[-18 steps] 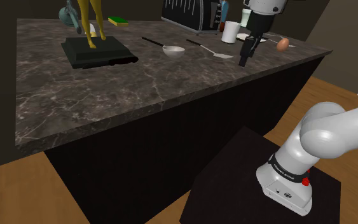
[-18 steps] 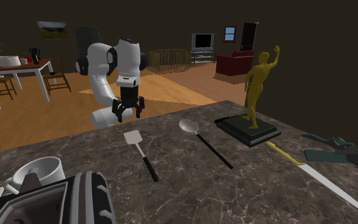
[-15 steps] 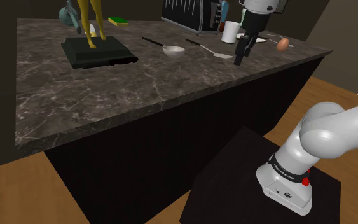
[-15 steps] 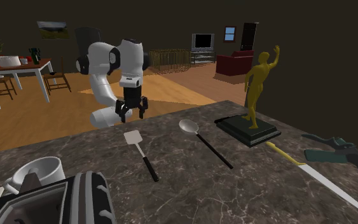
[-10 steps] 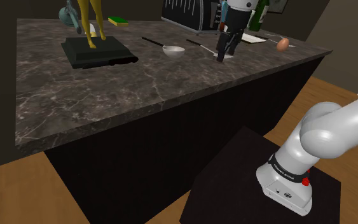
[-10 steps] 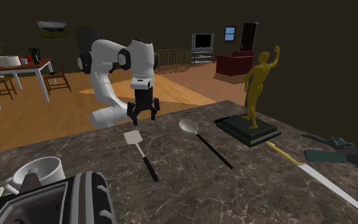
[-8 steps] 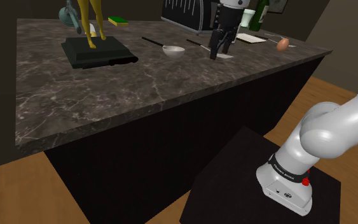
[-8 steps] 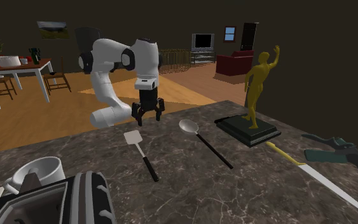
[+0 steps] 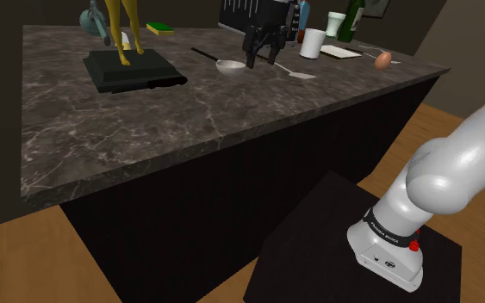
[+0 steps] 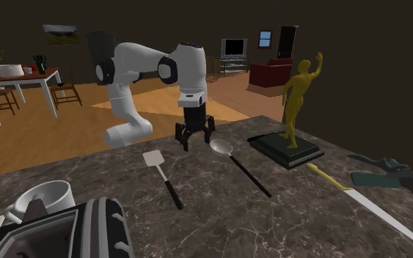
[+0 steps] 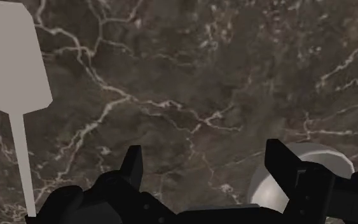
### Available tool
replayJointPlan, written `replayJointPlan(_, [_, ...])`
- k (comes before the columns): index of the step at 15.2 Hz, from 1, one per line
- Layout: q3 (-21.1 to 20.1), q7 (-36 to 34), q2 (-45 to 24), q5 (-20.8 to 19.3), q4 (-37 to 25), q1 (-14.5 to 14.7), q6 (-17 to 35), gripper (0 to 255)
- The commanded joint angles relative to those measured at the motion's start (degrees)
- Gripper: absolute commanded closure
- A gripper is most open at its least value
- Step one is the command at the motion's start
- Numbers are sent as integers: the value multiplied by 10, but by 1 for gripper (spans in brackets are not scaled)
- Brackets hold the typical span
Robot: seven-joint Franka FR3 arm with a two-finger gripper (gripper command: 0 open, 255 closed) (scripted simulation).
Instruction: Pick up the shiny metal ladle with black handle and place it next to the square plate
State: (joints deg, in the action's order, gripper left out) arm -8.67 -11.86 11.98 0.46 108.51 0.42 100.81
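Observation:
The ladle lies flat on the dark marble counter, its shiny bowl (image 9: 229,66) toward the counter's front edge and its thin black handle (image 10: 250,177) pointing away. My black gripper (image 9: 262,58) hangs open, pointing down, just beside the bowl (image 10: 221,146), between it and the spatula (image 10: 153,157). In the wrist view the gripper (image 11: 206,159) has bare marble between its fingers. The bowl (image 11: 323,167) sits partly behind one finger, outside the gap. A flat white plate (image 9: 342,52) lies farther along the counter near the egg (image 9: 383,59).
A white-bladed spatula (image 9: 299,75) lies on the gripper's other side. A golden statue on a black base (image 9: 133,69) stands beyond the ladle. A toaster (image 9: 258,21), white mug (image 9: 313,43), bottle (image 9: 352,17) and watering can (image 10: 388,179) line the counter's far side.
My arm swept along the counter from near the egg, over the spatula, to beside the ladle bowl and turned about its axis. The fingers stayed open. The bowl shifted slightly toward the statue.

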Motion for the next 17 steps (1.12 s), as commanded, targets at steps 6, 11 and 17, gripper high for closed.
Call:
replayJointPlan(6, [-14, -72, -148, 3, -175, 6, -7, 0])
replayJointPlan(11, [-17, -111, -251, -2, -318, 16, -31, 0])
replayJointPlan(17, [-17, -111, -248, -1, -268, 15, 16, 0])
